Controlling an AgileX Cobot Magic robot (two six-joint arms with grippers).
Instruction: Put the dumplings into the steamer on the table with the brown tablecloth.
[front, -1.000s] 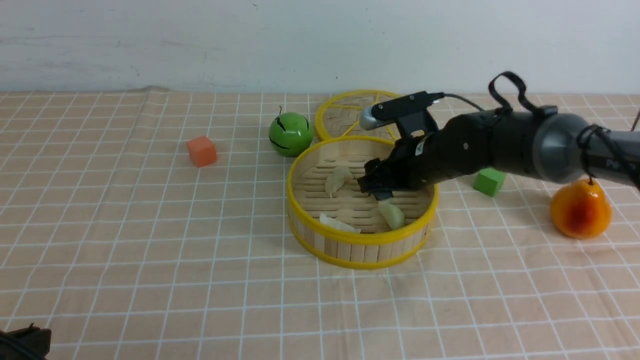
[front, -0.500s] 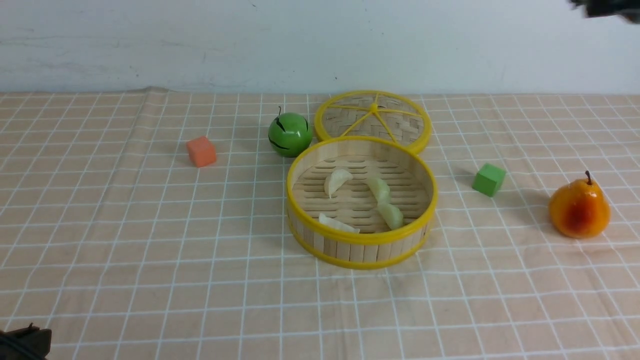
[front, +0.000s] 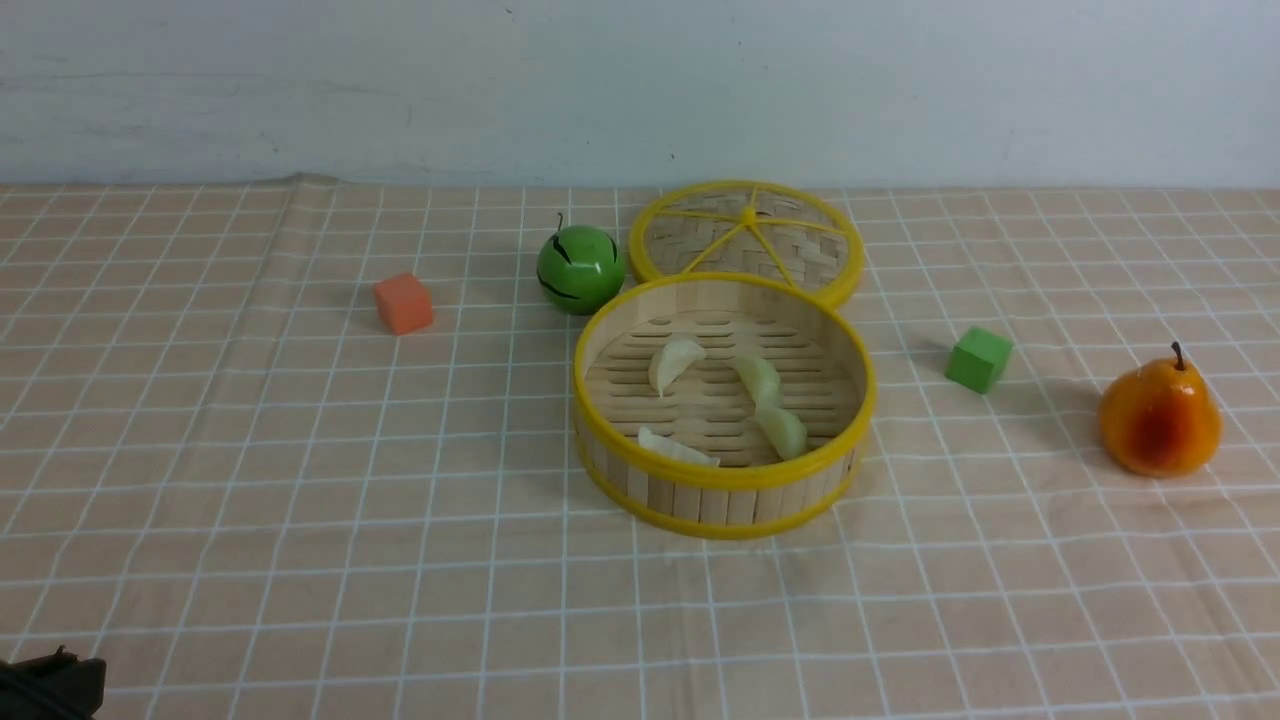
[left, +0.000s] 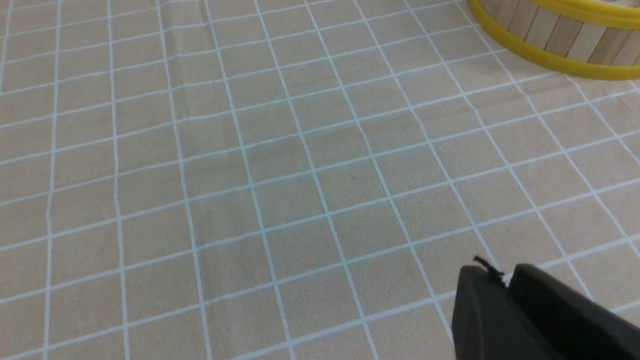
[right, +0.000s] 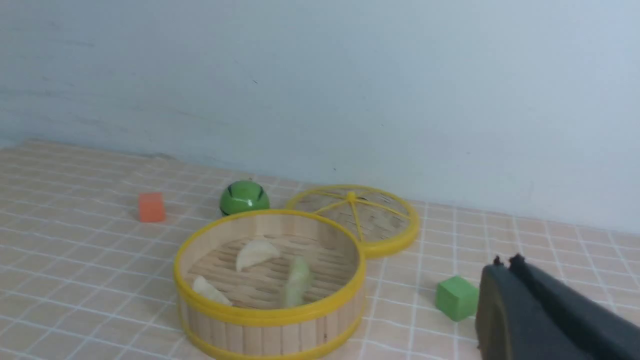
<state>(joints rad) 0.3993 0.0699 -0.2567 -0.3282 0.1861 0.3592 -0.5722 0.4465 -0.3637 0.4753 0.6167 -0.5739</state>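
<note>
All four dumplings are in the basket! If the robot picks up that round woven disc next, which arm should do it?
Probably the right. The right gripper faces the steamer and woven disc behind it; the left gripper hangs over tablecloth at the near left.

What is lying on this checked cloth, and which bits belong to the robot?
tablecloth: one, tan, white grid, under everything
steamer: one, bamboo with yellow rims, mid-cloth
dumplings: four, pale cream-green, in the steamer
woven lid: one, yellow-rimmed, behind the steamer
round fruit: one, green, left of the lid
orange cube: one, orange, further left
green cube: one, green, right of the steamer
pear: one, orange-yellow, far right
left hand: one, black, shut, over cloth
right hand: one, black, shut, empty
</note>
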